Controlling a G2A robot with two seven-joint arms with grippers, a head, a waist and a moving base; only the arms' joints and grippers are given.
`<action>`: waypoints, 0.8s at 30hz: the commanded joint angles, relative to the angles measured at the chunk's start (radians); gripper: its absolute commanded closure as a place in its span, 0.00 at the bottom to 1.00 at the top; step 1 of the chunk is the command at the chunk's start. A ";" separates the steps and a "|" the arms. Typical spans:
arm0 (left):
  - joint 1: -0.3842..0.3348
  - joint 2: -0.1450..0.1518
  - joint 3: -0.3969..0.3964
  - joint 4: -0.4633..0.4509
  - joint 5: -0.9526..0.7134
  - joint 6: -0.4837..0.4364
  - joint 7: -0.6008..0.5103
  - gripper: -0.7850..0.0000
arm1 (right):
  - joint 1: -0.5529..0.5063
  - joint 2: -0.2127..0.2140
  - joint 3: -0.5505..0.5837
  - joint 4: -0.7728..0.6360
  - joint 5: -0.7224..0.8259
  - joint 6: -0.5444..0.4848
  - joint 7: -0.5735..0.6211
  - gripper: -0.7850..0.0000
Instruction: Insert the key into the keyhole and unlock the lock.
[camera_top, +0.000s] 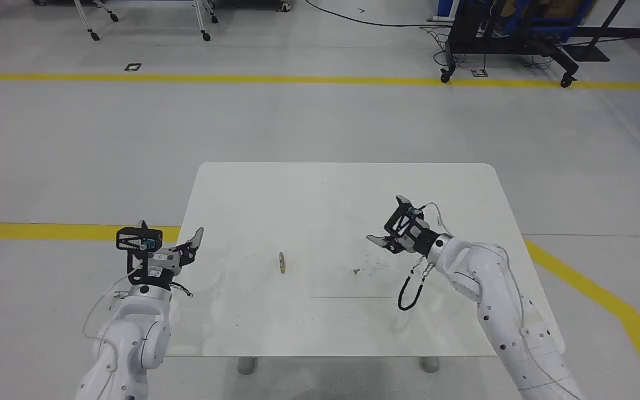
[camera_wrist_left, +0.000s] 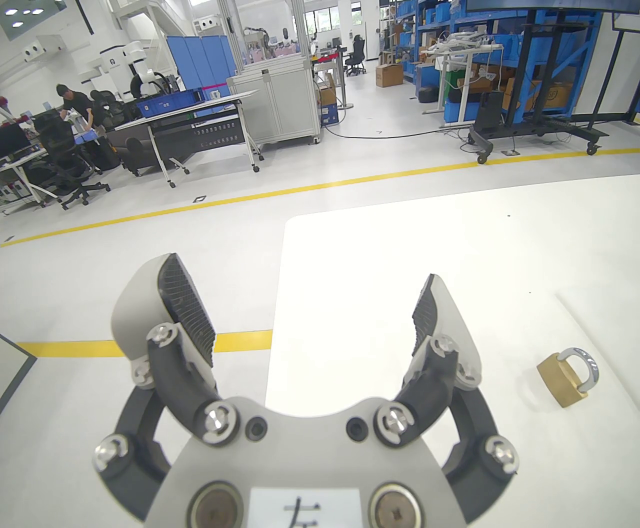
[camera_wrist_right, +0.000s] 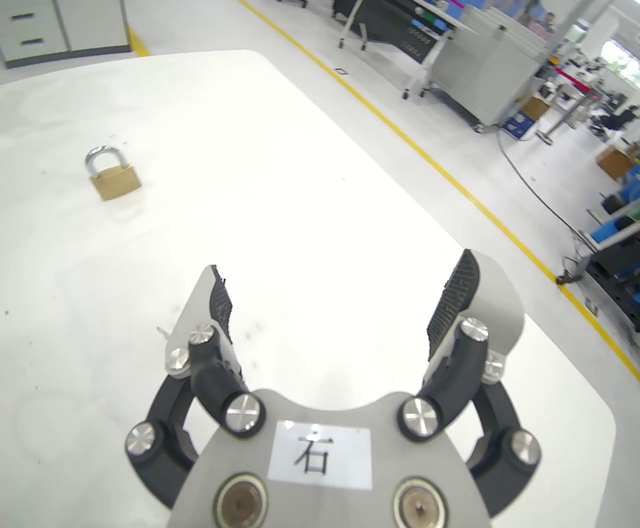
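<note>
We see a brass padlock (camera_top: 283, 262) standing on the white table (camera_top: 330, 190), a little toward the near edge and well apart from both grippers. Its steel shackle looks seated in the body.

The left gripper (camera_top: 186, 248) hangs at the table's left edge, with its 2 ribbed fingers spread wide and nothing between them. From the left wrist view, the left gripper (camera_wrist_left: 305, 300) straddles that edge and the padlock (camera_wrist_left: 562, 382) stands off to one side on the table (camera_wrist_left: 400, 250).

The right gripper (camera_top: 390, 222) hovers over the right part of the table, also spread and holding nothing. Just beside it lies a small silvery object (camera_top: 356, 270) among faint scuffs, possibly the key, though we cannot tell.

In the right wrist view, only a tip of it (camera_wrist_right: 161, 330) pokes out past one finger of the right gripper (camera_wrist_right: 345, 295). The padlock (camera_wrist_right: 114, 182) stands farther off.
</note>
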 joint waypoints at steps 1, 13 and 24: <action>0.000 0.000 0.000 0.000 0.000 0.000 0.000 0.00 | 0.025 0.002 -0.013 0.032 -0.001 -0.074 -0.029 0.00; 0.000 0.000 0.000 0.000 0.000 0.000 0.000 0.00 | 0.246 0.061 -0.276 0.266 -0.284 -0.372 -0.386 0.17; 0.000 0.000 0.000 0.000 0.000 0.000 0.000 0.00 | 0.399 0.090 -0.528 0.439 -0.341 -0.372 -0.604 0.53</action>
